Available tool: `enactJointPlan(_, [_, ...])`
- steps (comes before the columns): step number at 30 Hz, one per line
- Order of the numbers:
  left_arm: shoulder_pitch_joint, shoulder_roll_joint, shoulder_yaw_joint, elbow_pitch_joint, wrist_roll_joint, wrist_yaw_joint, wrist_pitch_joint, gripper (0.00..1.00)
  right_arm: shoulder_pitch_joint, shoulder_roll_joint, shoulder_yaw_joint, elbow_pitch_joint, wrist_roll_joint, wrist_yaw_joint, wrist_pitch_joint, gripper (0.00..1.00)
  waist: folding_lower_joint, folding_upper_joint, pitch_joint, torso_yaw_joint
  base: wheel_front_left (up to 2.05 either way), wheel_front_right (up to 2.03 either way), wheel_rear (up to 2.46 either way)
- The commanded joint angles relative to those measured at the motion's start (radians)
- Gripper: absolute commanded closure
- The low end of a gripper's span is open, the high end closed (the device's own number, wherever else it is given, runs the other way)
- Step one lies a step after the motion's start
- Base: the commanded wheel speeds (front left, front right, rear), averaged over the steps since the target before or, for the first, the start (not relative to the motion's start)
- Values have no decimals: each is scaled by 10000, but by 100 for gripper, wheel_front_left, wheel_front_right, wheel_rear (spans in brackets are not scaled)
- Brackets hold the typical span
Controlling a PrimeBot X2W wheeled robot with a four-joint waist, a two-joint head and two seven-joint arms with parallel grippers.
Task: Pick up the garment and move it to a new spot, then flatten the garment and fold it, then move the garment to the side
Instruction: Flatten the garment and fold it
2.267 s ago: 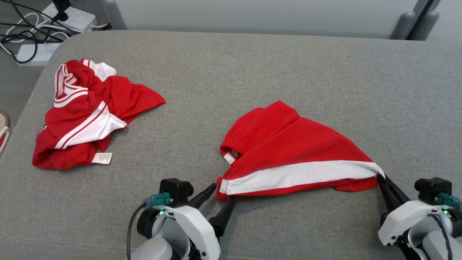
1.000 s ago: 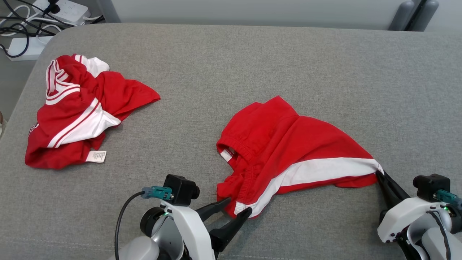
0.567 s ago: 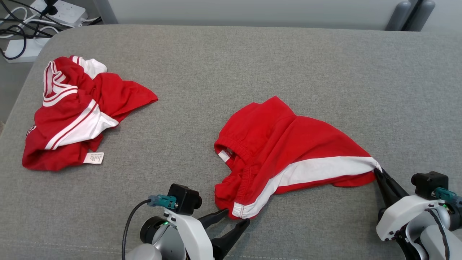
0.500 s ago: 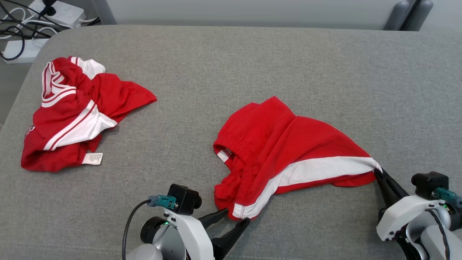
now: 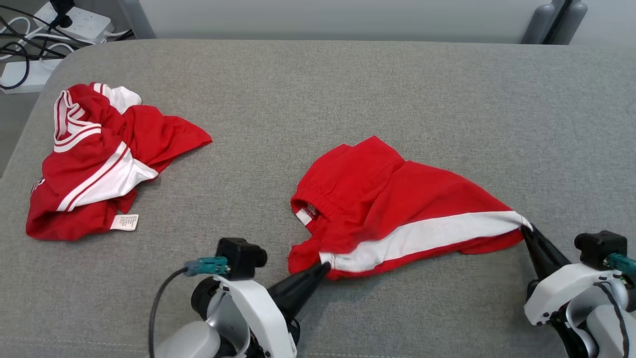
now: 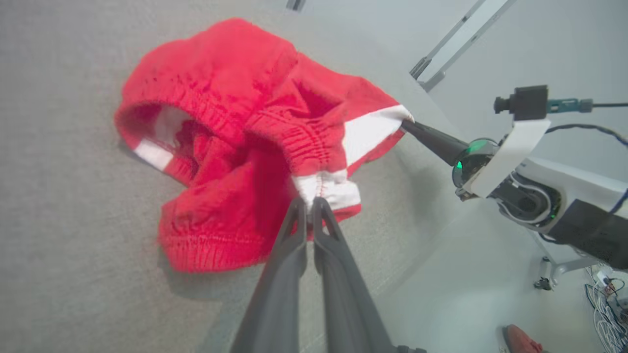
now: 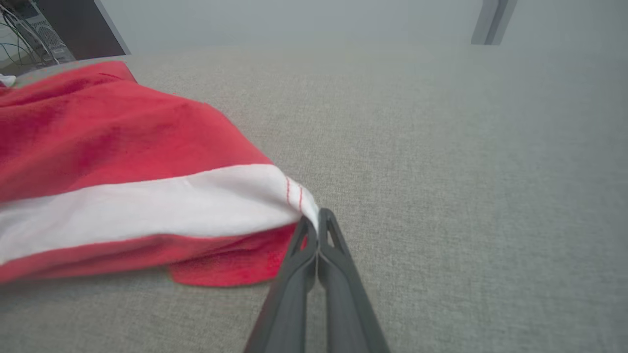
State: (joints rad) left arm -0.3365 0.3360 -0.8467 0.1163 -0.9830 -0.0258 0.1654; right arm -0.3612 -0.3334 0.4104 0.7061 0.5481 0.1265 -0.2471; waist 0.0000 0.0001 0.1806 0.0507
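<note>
Left gripper, fingers pressed together, pinches the near-left corner of a pair of red cotton shorts with a broad white side stripe, seen from the head camera. The right gripper is likewise clamped on the stripe's far end, at the shorts' right-hand tip. The shorts lie stretched between the two, close to the front edge of the grey upholstered bench and right of its centre, elastic waistband facing left. A second, crumpled red garment with white stripes and a white care label sits by the bench's left edge, well apart from the shorts. White power strips and dark cables lie on the floor beyond the back-left corner.

From the left wrist, the left gripper has its two dark fingers closed on the white hem where the stripe meets the waistband. The shorts bunch in folds on the bench, the waist opening gaping to the left. Across the cloth, the right gripper holds the opposite white tip, a green light glowing on its wrist.

From the right wrist, the right gripper is shut tight on the stitched end of the white stripe. The shorts spread away to the left, with the bench running off to the right.
</note>
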Motion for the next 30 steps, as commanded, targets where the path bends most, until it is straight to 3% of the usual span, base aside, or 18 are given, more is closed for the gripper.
enactJointPlan(1, [-448,244,564,-388,178,-50,-325,100,-59,-292,-2,-329,-7,42,-147,100,0,-1,-38,8,0,0,0])
enactJointPlan(11, [-728,1051,2651,-1986,-405,-131,-1930,100,-353,-1165,-1168,-2878,-524,42,-147,100,0,-1,-890,-87,0,0,0])
enactJointPlan(15, [-1201,961,3567,-3073,-1797,-177,-1681,100,-674,-1691,-1413,-4169,-567,42,-147,100,0,-1,-1477,-209,0,0,0])
enactJointPlan(20, [-1828,958,4235,-4288,-2835,294,-1131,100,-736,-2233,-1921,-5684,-264,42,103,100,0,-1,-1956,-381,0,0,0])
enactJointPlan(23, [-2235,1030,4424,-5259,-3266,599,-688,100,-704,-2538,-2872,-6808,-288,42,551,100,0,-1,-2035,-498,0,0,0])
enactJointPlan(27, [-2667,1292,4380,-6040,-3382,1204,-22,100,-702,-2491,-3950,-8130,-521,42,1699,100,0,-1,-1996,-687,0,0,0])
enactJointPlan(30, [-2864,1379,3882,-5574,-3076,1356,389,100,-918,-2151,-3924,-8194,-682,42,2569,100,0,-1,-1819,-767,0,0,0])
